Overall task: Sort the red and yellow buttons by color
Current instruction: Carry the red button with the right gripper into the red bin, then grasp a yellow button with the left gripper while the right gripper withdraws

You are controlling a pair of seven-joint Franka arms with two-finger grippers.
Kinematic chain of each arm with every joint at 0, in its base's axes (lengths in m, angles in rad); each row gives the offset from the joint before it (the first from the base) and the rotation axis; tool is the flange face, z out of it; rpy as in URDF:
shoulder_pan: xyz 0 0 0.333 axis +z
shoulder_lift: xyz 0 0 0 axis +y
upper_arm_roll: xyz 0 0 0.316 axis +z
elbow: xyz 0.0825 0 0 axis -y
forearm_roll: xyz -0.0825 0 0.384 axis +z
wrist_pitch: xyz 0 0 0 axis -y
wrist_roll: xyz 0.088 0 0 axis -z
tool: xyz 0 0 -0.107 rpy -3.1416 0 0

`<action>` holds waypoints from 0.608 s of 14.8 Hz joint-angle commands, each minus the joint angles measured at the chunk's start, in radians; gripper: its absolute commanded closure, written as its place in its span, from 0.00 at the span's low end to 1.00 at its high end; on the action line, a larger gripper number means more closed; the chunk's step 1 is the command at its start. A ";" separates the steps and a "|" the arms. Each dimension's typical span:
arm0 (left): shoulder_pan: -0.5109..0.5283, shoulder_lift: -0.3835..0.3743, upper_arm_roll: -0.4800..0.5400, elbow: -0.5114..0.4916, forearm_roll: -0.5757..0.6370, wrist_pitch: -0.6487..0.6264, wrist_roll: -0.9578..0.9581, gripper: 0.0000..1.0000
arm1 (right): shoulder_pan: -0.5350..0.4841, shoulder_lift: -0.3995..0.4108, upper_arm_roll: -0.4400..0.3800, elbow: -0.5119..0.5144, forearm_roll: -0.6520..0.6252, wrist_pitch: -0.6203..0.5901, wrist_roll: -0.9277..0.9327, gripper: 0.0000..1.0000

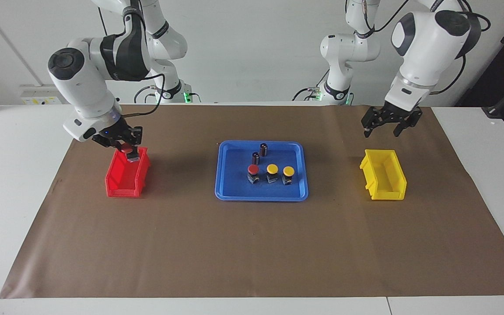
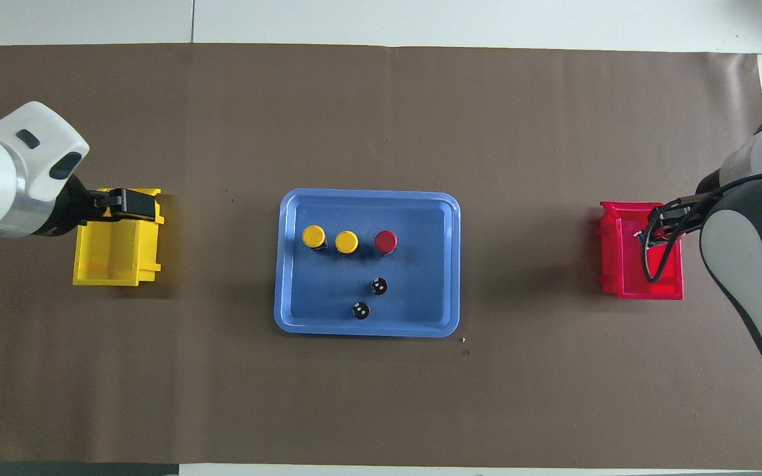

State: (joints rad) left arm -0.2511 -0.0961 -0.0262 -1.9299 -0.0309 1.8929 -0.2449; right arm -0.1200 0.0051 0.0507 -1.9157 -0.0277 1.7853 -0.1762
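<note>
My right gripper (image 1: 126, 148) is shut on a red button (image 1: 125, 150) and holds it over the red bin (image 1: 123, 183). In the overhead view the right gripper (image 2: 657, 228) is over the red bin (image 2: 619, 264), and the held button is hidden there. One red button (image 1: 253, 169) and two yellow buttons (image 1: 272, 169) (image 1: 288, 171) stand in a row in the blue tray (image 1: 234, 194). They show in the overhead view too: the red button (image 2: 385, 242) and yellow buttons (image 2: 346, 242) (image 2: 313, 236) in the tray (image 2: 288, 264). My left gripper (image 1: 385, 125) is open and empty above the yellow bin (image 1: 385, 177).
Two dark capless cylinders (image 1: 264, 149) (image 1: 255, 158) stand in the tray, nearer to the robots than the buttons. The yellow bin (image 2: 113, 254) is at the left arm's end of the brown mat, the red bin at the right arm's end.
</note>
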 commanded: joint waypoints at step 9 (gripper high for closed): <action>-0.206 0.188 0.011 -0.032 -0.014 0.229 -0.260 0.02 | -0.059 -0.143 0.014 -0.411 0.034 0.387 -0.074 0.79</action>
State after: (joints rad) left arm -0.4210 0.0775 -0.0299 -1.9609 -0.0310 2.0943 -0.4693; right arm -0.1678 -0.0948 0.0605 -2.2474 -0.0117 2.1159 -0.2336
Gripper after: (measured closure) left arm 0.009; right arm 0.586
